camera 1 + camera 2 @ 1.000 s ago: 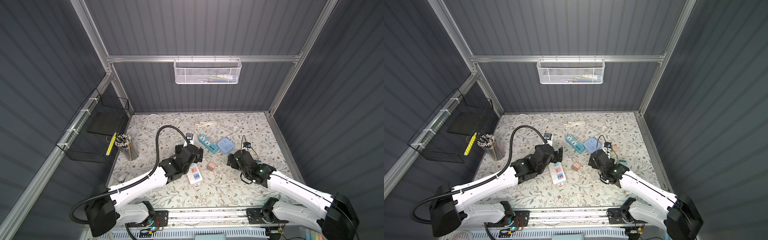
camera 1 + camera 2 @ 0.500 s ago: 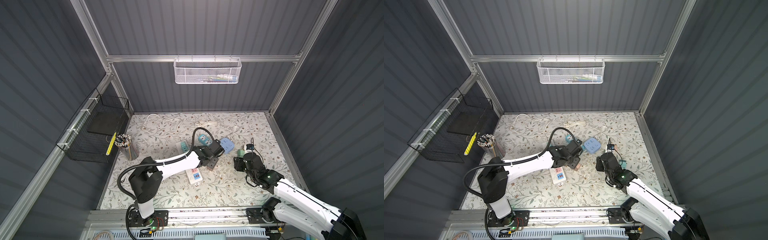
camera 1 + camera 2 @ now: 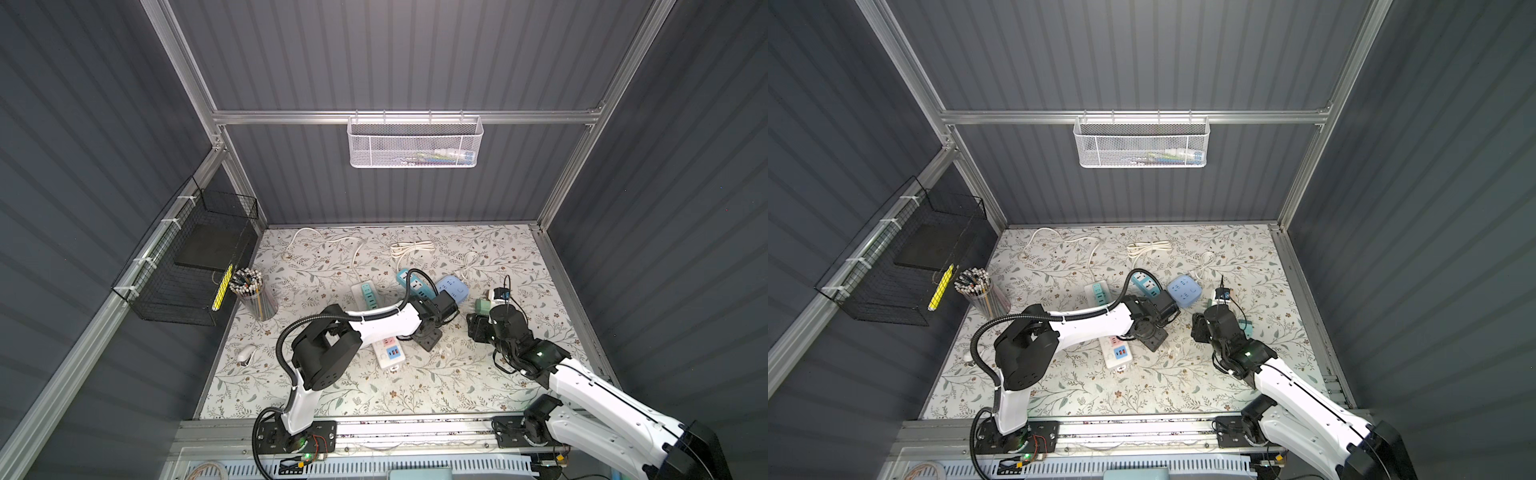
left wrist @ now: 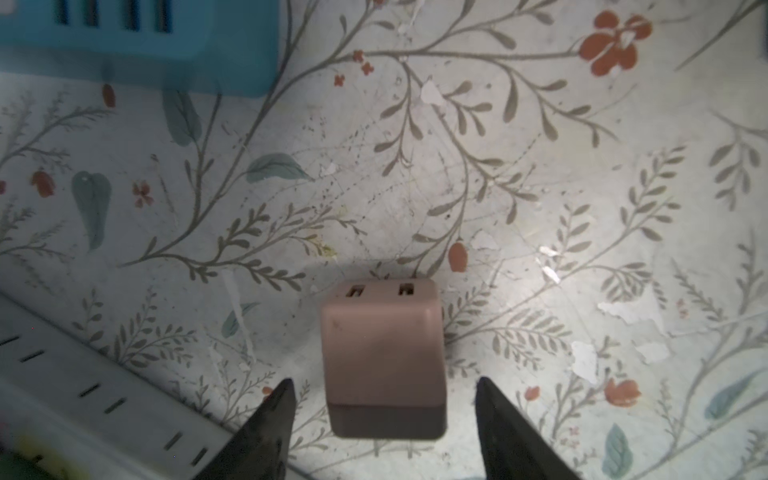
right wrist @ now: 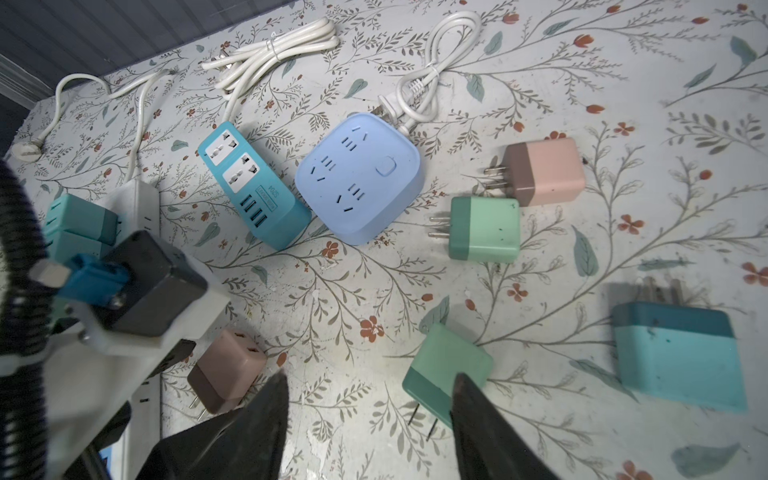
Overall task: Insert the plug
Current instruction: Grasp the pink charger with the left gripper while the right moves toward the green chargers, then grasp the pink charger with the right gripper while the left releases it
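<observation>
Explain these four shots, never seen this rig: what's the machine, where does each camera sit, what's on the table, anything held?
The machine is a pair of white-and-black robot arms, the left arm and the right arm, mounted along the front of a floral-patterned table, each ending in a two-fingered gripper.

Two pictures come from one overhead stereo camera, so they nearly match. The other two come from cameras on the wrists, looking past the fingers.

On the table lie a white power strip, a teal power strip, a light blue square socket block, white cables and small cube-shaped plug adapters.

The left gripper is open, straddling a dusty pink cube plug without touching it. The right gripper is open beside a mint green cube plug. Nothing is held.
</observation>
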### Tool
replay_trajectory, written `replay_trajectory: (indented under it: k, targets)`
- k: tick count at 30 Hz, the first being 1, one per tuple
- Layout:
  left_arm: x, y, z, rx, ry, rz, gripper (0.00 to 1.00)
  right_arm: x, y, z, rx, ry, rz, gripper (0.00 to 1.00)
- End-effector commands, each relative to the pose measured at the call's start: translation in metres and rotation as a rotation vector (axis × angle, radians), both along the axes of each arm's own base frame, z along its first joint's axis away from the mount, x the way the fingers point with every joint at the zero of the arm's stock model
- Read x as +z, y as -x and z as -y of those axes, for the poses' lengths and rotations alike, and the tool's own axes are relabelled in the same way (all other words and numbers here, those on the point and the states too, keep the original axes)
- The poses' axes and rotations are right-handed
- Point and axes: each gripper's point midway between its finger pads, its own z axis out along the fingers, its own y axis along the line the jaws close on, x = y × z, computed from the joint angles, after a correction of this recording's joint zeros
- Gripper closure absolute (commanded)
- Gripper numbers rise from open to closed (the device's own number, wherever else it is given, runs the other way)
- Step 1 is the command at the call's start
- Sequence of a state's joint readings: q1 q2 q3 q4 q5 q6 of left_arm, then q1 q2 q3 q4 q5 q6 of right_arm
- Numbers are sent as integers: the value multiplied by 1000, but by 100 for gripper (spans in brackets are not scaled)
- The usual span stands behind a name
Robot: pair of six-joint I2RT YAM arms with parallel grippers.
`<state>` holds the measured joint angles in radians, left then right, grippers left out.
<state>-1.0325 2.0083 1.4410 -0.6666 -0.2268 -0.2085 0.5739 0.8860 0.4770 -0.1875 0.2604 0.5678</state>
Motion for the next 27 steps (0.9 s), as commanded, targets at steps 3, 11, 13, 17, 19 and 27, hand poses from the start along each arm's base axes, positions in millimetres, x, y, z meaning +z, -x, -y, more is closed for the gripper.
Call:
replay_trajectory:
  k: [3,11,13,17,19,27]
  targets:
    - [-2,-6,7,-6,11,-2,38,-8,2,3,-9,4,-18,37]
    - [-11,-12,1,20,16,-20,51,-8,4,4,-8,5,-17,38]
    - [-11,-11,-1,25,18,-16,54,-9,4,4,-8,5,-16,38]
    - [-5,-13,-1,14,37,0,68,-7,5,2,1,-4,-19,38]
    - [-4,-8,-2,-16,61,0,72,-6,5,0,8,-8,-21,38]
    - [64,-23,12,-88,335,308,90,12,11,-8,45,-90,7,44]
